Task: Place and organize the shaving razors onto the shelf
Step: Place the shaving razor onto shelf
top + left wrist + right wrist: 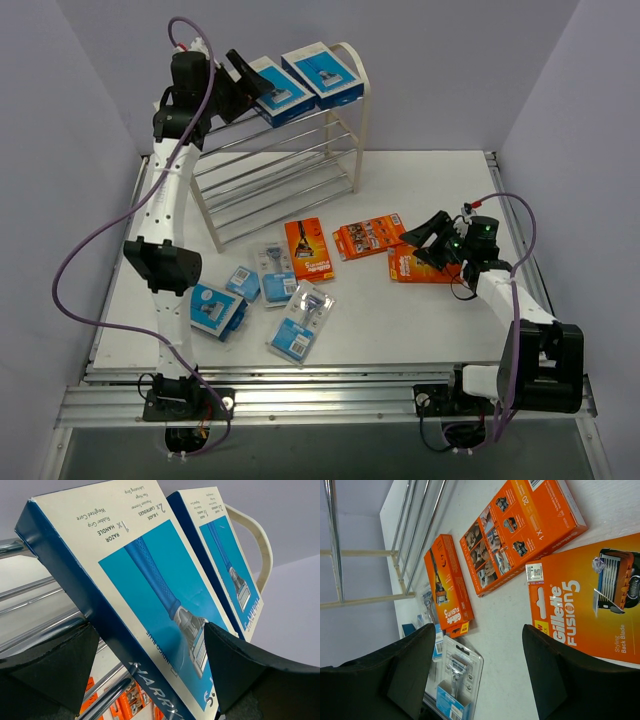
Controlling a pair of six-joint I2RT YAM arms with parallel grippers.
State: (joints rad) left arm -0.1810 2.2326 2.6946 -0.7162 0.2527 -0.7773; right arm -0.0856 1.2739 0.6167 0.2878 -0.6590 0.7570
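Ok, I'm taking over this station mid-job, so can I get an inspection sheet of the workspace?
Surface: white table.
Job's things: two blue boxes on the shelf's top tier; one blue box, three clear packs and three orange packs on the table.
Clutter: nothing seen.
Grippers: left gripper open beside a shelved box; right gripper open by an orange pack.
Cables: purple cables loop along both arms.
Surroundings: plain walls on three sides.
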